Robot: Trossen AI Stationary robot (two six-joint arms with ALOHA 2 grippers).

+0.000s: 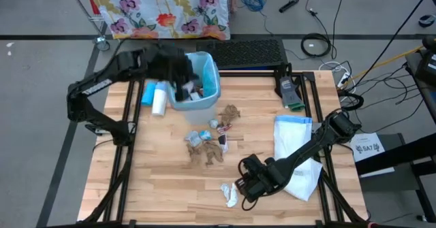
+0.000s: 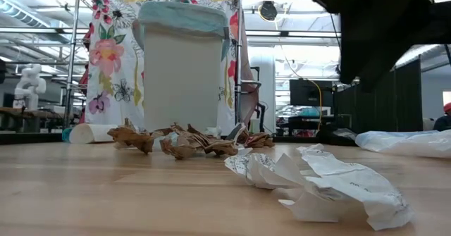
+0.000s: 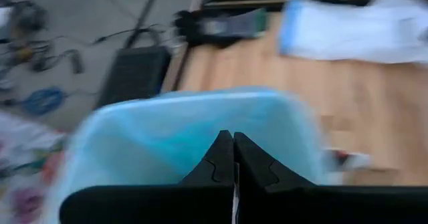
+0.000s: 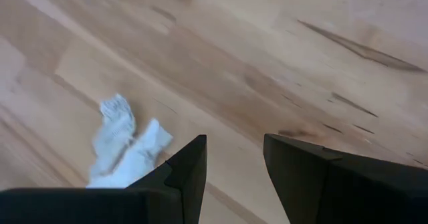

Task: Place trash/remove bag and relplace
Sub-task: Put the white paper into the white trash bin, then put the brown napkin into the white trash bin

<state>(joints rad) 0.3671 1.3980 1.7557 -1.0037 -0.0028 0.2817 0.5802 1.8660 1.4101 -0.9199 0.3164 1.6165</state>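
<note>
A bin (image 1: 208, 75) lined with the light-blue bag (image 3: 167, 127) stands at the table's far left, with some scraps inside. My left gripper (image 3: 233, 136) hovers over its mouth, shut, with a thin white scrap between the fingers. Brown, white and blue scraps (image 1: 208, 146) lie mid-table. A crumpled white paper (image 4: 124, 144) rests on the wood near the near edge. My right gripper (image 4: 234, 147) hangs open just right of it, touching nothing. The white replacement bag (image 1: 296, 153) with a blue hem lies flat at the right. My left gripper pinches a white scrap (image 3: 235, 196) between its two fingers, over the open bin. Only a narrow sliver of it shows between the fingers, so which part is held cannot be told. The scrap is lifted clear of the table.
A blue-and-white cylinder (image 1: 157, 97) lies left of the bin. A dark device (image 1: 291, 92) sits at the far right edge. A flowered cloth (image 2: 106, 60) hangs behind the table. Bare wood lies along the near left side.
</note>
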